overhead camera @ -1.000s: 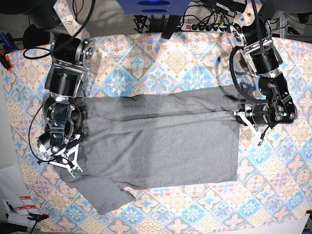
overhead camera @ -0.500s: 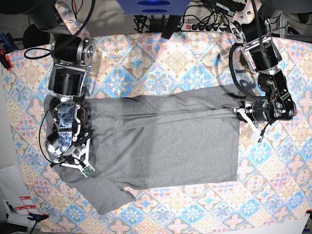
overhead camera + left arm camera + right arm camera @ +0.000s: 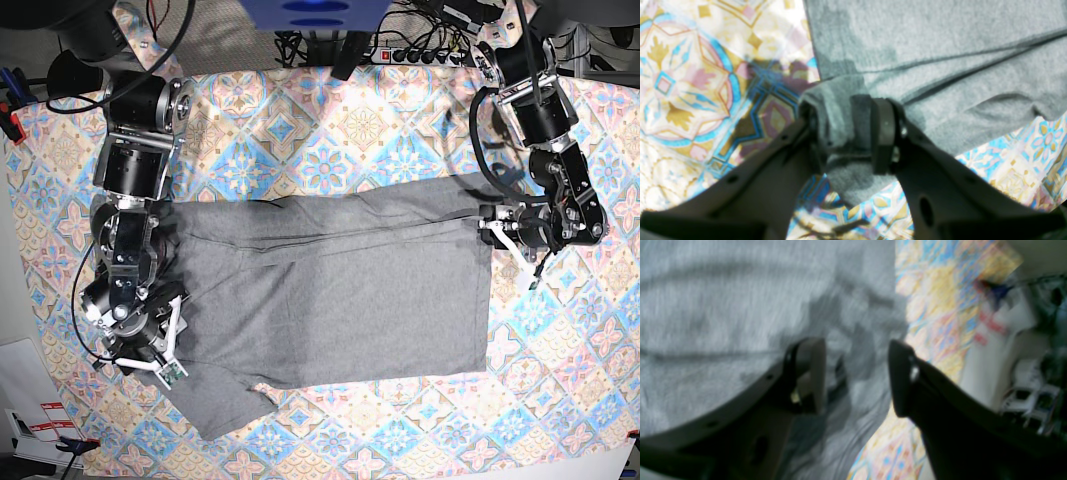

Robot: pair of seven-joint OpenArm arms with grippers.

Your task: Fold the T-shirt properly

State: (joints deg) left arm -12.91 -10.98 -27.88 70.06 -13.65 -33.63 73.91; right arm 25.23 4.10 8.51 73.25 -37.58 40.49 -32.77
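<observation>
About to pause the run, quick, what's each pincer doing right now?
Left pincer: open, jaws either side of a bunched edge of the grey T-shirt; grip cannot be told.
Right pincer: open over the T-shirt, holding nothing.

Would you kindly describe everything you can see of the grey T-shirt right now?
The T-shirt is plain heather-grey soft knit, lying flat and partly folded on the patterned cloth, one sleeve sticking out at the near left. Long creases cross its top. The left gripper has a bunched edge between its parted jaws; the right gripper stands open over the other end.
</observation>
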